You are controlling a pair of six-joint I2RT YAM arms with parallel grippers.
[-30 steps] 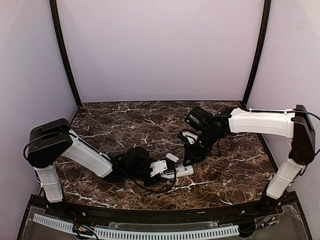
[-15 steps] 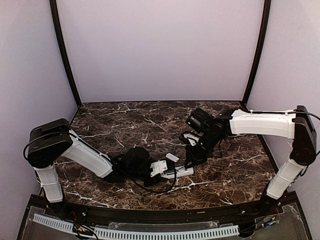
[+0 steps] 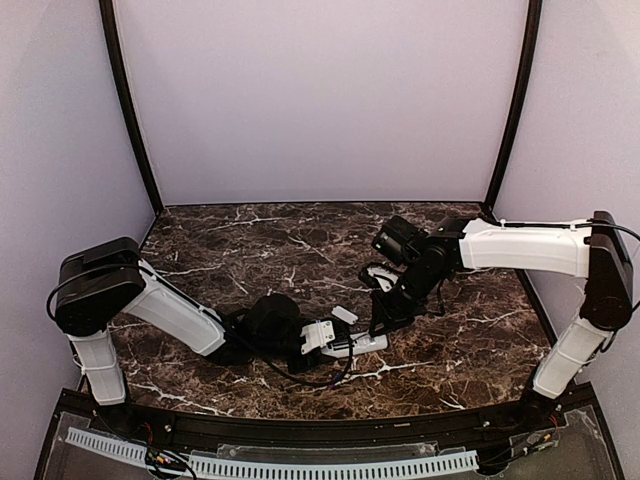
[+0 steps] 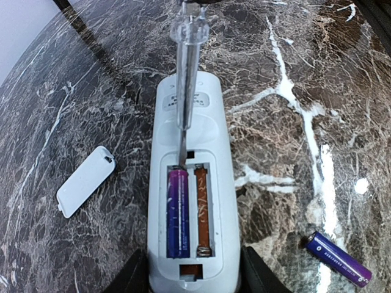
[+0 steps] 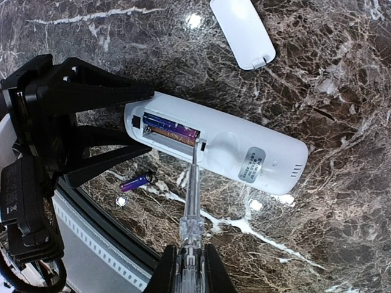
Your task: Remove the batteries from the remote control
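Left jaws clamping remote control [image 4: 208, 128], right jaws gripping screwdriver [image 5: 190, 201], tip at seated battery [image 4: 176, 210], loose battery [image 4: 338, 258] on open marble [image 4: 293, 55]

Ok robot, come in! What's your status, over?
Left end effector shut on remote. Right end effector shut on screwdriver, tip at seated battery. Loose battery out on table, cover off. Nothing blocking.

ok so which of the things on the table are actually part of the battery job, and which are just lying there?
In the job: remote control in left gripper; seated battery inside it; screwdriver in right gripper; loose battery, already out.
Lying about: white cover, flat on the table, apart from the remote control.
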